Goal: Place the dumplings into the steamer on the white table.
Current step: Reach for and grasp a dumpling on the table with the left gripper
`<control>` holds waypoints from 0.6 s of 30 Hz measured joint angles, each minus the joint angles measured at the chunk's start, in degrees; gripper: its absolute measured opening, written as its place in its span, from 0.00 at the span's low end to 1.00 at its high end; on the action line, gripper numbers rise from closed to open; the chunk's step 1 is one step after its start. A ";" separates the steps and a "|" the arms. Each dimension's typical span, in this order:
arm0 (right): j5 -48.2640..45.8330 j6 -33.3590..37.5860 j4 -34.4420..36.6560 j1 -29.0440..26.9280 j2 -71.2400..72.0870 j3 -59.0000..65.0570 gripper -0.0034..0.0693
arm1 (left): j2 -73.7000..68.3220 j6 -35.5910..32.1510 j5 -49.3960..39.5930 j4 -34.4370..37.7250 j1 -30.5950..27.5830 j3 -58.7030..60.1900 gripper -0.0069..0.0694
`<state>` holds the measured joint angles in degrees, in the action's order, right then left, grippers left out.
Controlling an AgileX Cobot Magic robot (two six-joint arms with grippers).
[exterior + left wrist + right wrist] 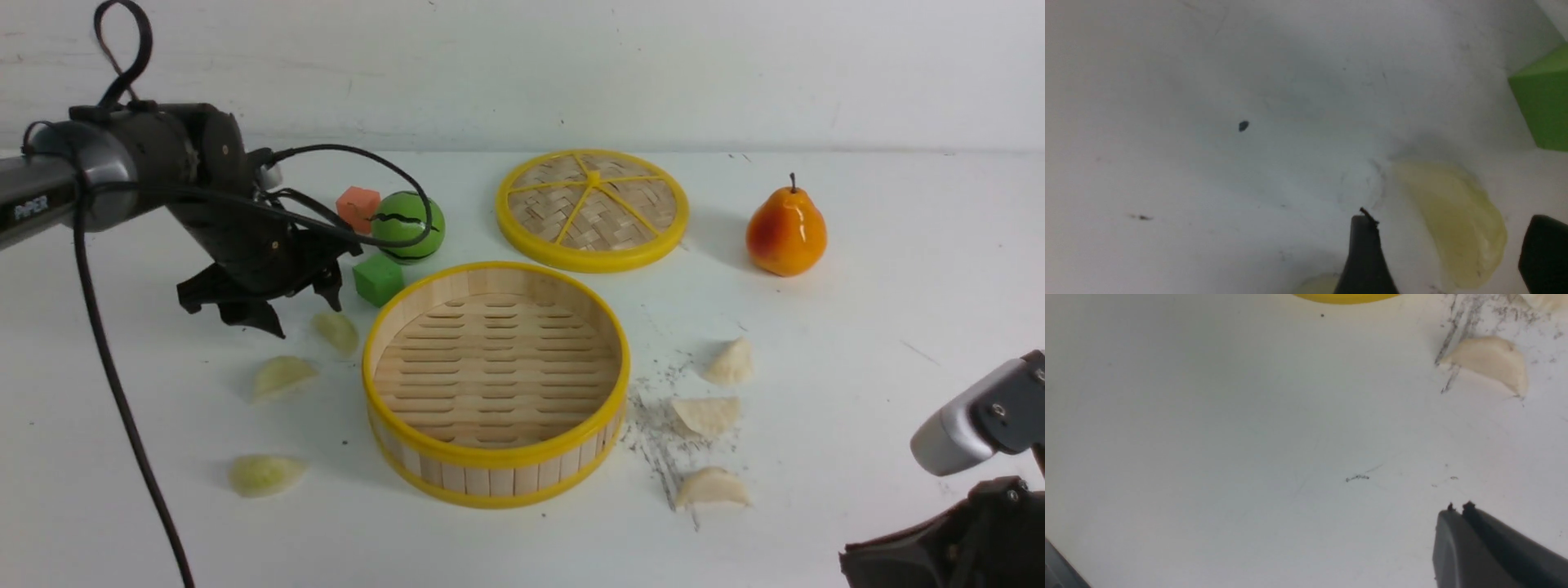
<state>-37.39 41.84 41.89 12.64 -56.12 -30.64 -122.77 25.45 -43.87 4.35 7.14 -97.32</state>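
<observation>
The steamer [498, 459] stands empty mid-table on the white table [857, 327]. Three pale green dumplings lie to its left: one [336, 331] near its rim, one [282, 376] further left, one [265, 474] nearer me. Three cream-white dumplings [729, 363] [707, 415] [712, 488] lie to its right. My left gripper [307, 318] is open just over the nearest green dumpling, which lies between the fingers in the left wrist view [1453, 224], untouched. My right gripper [1457, 508] is shut and empty, low at the front right, with a white dumpling [1488, 361] ahead of it.
A woven lid [592, 208] with a yellow rim and a pear [785, 233] lie behind the steamer. A green ball [408, 226], an orange cube [358, 206] and a green cube [378, 279] stand close behind my left gripper. Grey scuffs [653, 425] mark the table.
</observation>
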 joint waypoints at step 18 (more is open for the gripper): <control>-0.16 0.54 4.21 0.00 0.00 0.00 0.07 | -4.22 -1.41 0.57 -0.39 3.91 -3.38 0.38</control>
<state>-37.56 42.38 46.09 12.64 -56.12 -30.64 -126.99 24.04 -43.30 3.96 11.05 -100.70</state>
